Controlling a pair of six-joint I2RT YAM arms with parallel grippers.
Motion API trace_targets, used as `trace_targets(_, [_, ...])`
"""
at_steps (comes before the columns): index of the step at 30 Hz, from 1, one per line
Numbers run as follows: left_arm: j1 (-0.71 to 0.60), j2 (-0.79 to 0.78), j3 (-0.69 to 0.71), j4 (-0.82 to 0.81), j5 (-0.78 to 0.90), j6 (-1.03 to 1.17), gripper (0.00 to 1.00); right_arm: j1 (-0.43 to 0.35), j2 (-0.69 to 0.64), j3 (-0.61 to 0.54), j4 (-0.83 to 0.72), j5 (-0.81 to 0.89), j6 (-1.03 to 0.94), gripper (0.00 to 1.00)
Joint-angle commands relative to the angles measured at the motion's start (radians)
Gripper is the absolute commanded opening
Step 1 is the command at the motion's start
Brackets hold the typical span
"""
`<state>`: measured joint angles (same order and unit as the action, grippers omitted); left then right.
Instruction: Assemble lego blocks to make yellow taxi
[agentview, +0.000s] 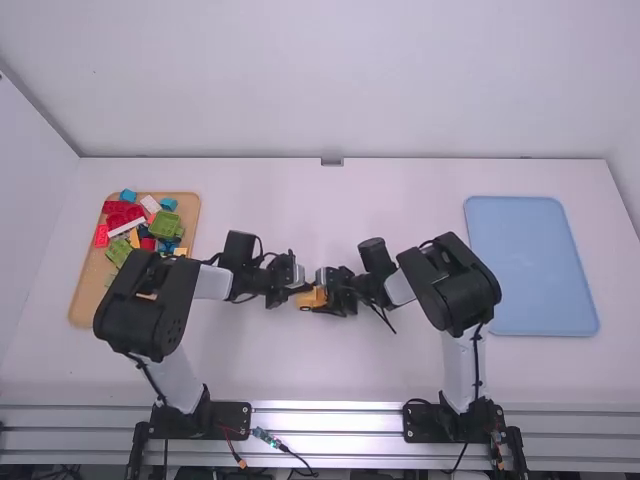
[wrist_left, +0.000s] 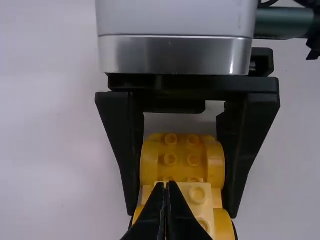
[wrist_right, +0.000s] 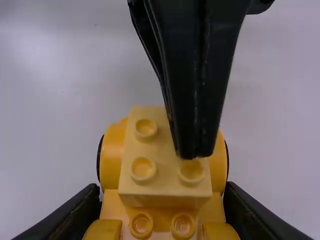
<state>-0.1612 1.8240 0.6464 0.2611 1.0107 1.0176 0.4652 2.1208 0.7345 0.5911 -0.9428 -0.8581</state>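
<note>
In the frame's centre, the taxi (agentview: 311, 298) looks nearly built, left gripper (wrist_left: 167, 186) with fingers together at its top block (wrist_right: 160, 175), right gripper (wrist_right: 161, 190) pinching its sides, perhaps only pressing left.

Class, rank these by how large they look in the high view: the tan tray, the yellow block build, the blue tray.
1. Blue tray
2. Tan tray, partly behind an arm
3. Yellow block build, partly hidden by grippers

From yellow build (agentview: 306, 299), high view: counter (agentview: 300, 350) is giving room at 12 and 6 o'clock; left pincer (agentview: 301, 288) is blocking 10, right pincer (agentview: 321, 291) is blocking 3.
</note>
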Motion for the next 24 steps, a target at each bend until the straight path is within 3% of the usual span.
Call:
trace_targets(1, [0.002,0.03,0.003,-0.028,-0.043,0.004,0.02,0.0,0.016,-0.002,-0.002,0.0,-0.003,0.55])
trace_targets(12, [0.002,0.03,0.029,-0.152,-0.201,0.014,0.02,-0.002,0.016,-0.002,-0.001,0.001,-0.003,0.55])
trace_targets(24, [0.0,0.03,0.089,-0.321,-0.204,0.131,0.02,-0.034,0.016,-0.002,0.003,0.001,-0.003,0.56])
